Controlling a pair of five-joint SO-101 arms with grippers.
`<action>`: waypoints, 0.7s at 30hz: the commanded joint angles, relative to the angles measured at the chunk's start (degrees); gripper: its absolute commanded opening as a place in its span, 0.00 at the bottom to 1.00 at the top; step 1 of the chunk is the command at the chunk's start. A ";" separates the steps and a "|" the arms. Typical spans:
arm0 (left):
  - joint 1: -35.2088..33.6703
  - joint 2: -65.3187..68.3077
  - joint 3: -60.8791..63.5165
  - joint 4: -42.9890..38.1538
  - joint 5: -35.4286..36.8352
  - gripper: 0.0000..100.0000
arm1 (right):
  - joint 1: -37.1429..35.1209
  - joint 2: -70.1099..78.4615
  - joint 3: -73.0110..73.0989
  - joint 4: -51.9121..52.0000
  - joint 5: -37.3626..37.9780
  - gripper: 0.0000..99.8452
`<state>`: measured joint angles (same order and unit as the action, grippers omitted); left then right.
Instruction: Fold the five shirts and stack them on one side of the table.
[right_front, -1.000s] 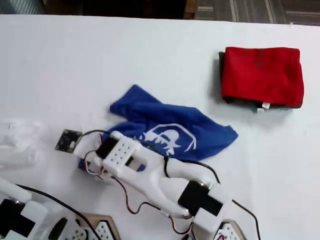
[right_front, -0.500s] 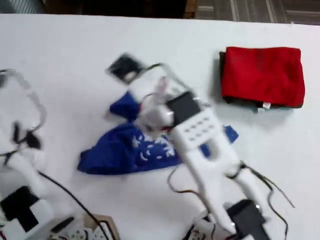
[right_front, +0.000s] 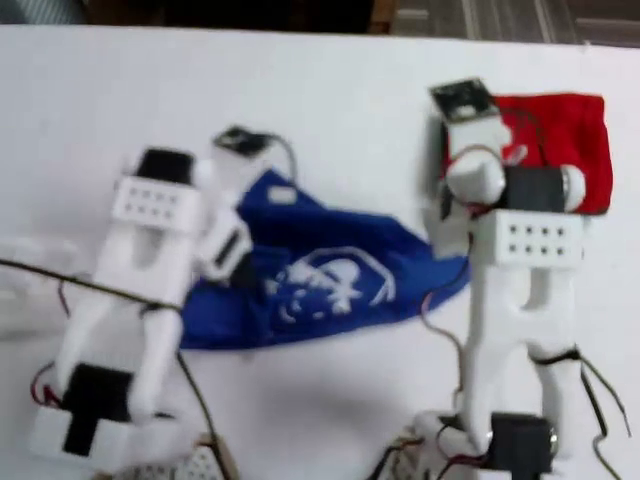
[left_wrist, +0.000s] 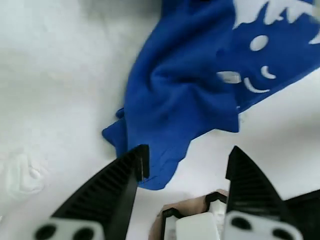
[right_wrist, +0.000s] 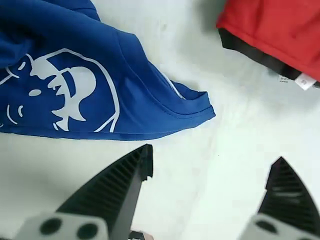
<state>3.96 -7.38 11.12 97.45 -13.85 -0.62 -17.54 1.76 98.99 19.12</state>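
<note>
Across the middle of the white table (right_front: 330, 90) lies the blue shirt (right_front: 320, 275), unfolded and rumpled, with its white print (right_front: 330, 280) facing up. From above, the left arm (right_front: 130, 290) stands over the shirt's bunched end and the right arm (right_front: 520, 300) over its opposite corner. The right arm's wrist covers part of the folded red shirt (right_front: 565, 135) near the table's far right edge.

Both wrist views look down between the fingers. The left gripper (left_wrist: 187, 155) is spread wide above the crumpled blue end, gripping nothing, with cloth just below one finger. The right gripper (right_wrist: 214, 157) also gapes wide over bare table, near the shirt's pointed corner but apart from it. That view also shows a darker garment (right_wrist: 250, 52) under the red shirt, and a white label (right_wrist: 302, 80) at the stack's edge.
</note>
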 joint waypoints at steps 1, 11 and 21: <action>2.99 -1.93 0.84 -0.97 1.58 0.27 | 1.45 -3.03 0.26 0.40 0.44 0.36; 4.04 9.76 9.19 -10.46 1.41 0.26 | 1.10 -2.86 -0.09 0.13 0.44 0.36; 11.60 10.20 11.82 -14.86 1.67 0.26 | 1.10 -2.86 0.26 -0.92 0.44 0.36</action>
<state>14.95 3.08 22.29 84.26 -12.70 0.18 -17.80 2.37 98.73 19.12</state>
